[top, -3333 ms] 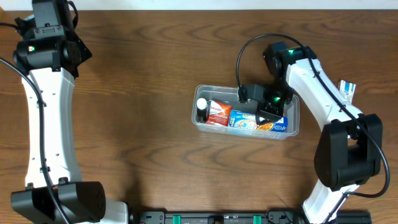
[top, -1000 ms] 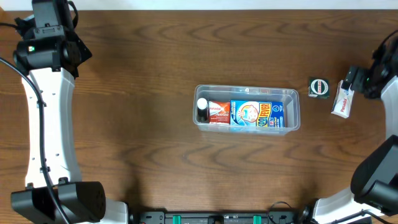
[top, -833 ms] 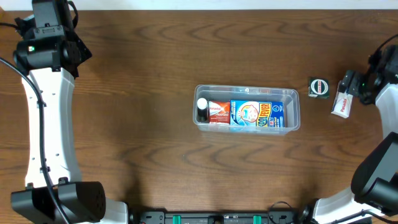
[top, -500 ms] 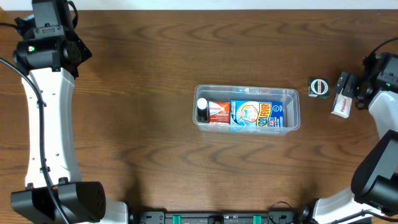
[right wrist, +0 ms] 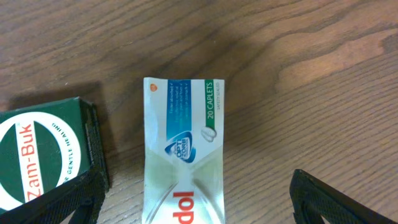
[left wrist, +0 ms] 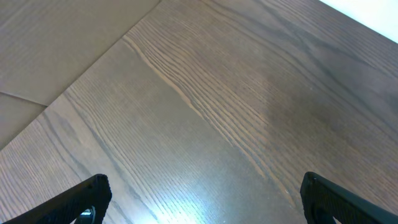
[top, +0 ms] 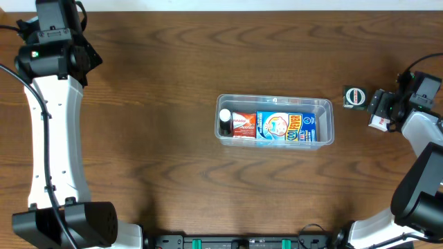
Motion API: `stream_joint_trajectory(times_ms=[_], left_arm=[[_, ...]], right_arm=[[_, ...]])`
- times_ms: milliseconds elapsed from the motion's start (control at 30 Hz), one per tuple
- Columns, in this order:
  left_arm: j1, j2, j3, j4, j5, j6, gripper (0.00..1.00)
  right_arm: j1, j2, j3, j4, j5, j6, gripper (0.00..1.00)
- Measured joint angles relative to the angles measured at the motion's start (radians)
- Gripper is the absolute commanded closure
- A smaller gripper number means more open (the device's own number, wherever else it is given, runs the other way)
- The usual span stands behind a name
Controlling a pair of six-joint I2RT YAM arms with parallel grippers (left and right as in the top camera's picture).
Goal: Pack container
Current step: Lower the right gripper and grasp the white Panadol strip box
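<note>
While my right pincer [right wrist: 199, 202] hangs over the table [top: 173, 83], its two fingers stand wide apart. One is on each side of a white pill box [right wrist: 183, 137]. They do not touch that box, so my pincer holds nothing. In the wrist view, a green box [right wrist: 43, 155] that says Zam-Buk lies just beside the white box, at nine o'clock from it.

Seen from above, the container [top: 275, 99] sits near the middle of the table. It is at nine o'clock from my right pincer and well apart from it. Inside it, a small dark bottle [top: 225, 123] with a white cap is at the nine o'clock end. Next to that come a red box [top: 242, 125] and a big blue box [top: 285, 127].

My left pincer [left wrist: 208, 199] is far off toward ten o'clock. It is wide open too and holds nothing. Only bare wood lies under it.
</note>
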Motion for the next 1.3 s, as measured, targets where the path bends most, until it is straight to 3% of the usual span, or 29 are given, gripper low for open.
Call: stream_joint_trajectory(times_ms=[300,600,1300], left_arm=[[0.0,0.0,0.0,0.0,0.0,0.0,0.02],[0.0,0.0,0.0,0.0,0.0,0.0,0.02],[0.0,0.0,0.0,0.0,0.0,0.0,0.02]], right_arm=[[-0.004,0.077,-0.001,0.012,0.003,0.0,0.12],[-0.012,0.078,-0.001,0.011,0.003,0.008,0.38],[-0.014,0.078,-0.001,-0.008,-0.001,0.013,0.5]])
